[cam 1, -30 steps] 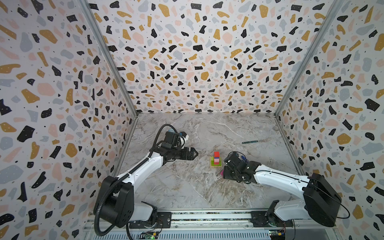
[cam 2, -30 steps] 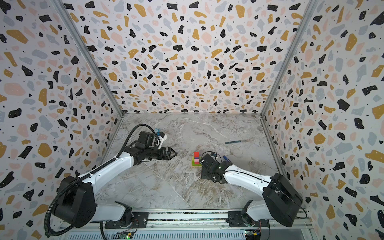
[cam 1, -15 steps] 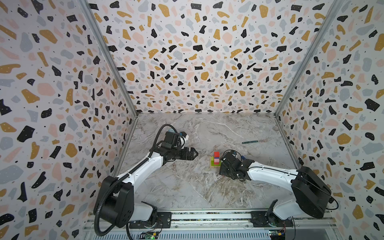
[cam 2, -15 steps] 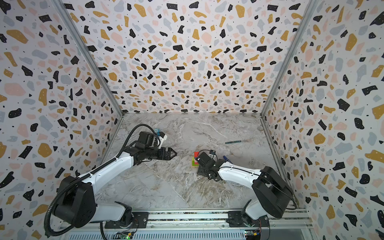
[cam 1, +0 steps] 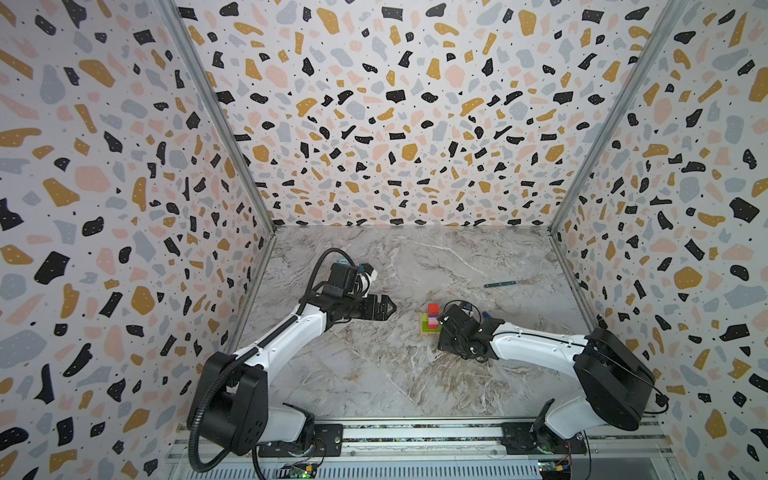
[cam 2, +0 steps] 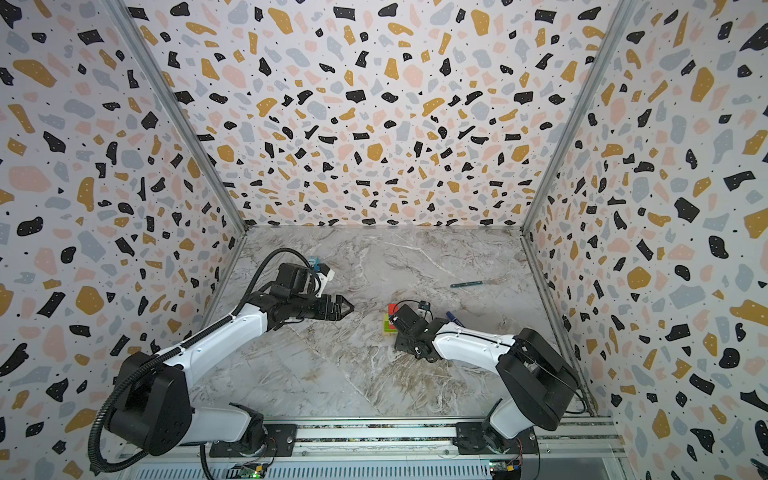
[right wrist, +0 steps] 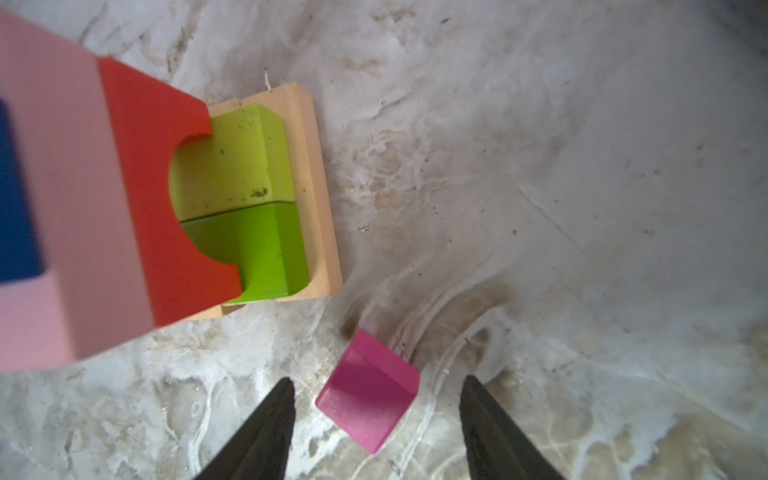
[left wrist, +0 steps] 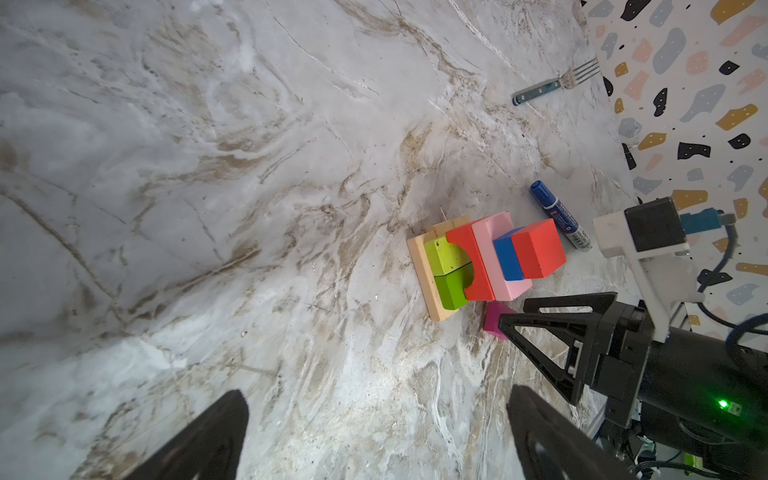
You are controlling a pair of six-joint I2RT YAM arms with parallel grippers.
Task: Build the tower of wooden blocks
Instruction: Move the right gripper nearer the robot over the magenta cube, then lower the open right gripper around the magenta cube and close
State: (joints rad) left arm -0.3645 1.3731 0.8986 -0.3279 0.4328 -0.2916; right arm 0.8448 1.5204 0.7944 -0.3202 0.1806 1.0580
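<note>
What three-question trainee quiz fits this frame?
1. True or false: the magenta cube sits atop the tower.
2. Which block tops the tower? A the magenta cube; B an orange-red cube; C a yellow cylinder.
3. Fill in: the right arm's jaws stand ___ on either side of the magenta cube.
Key: 1 false, it lies on the table beside the tower; 2 B; 3 open.
</note>
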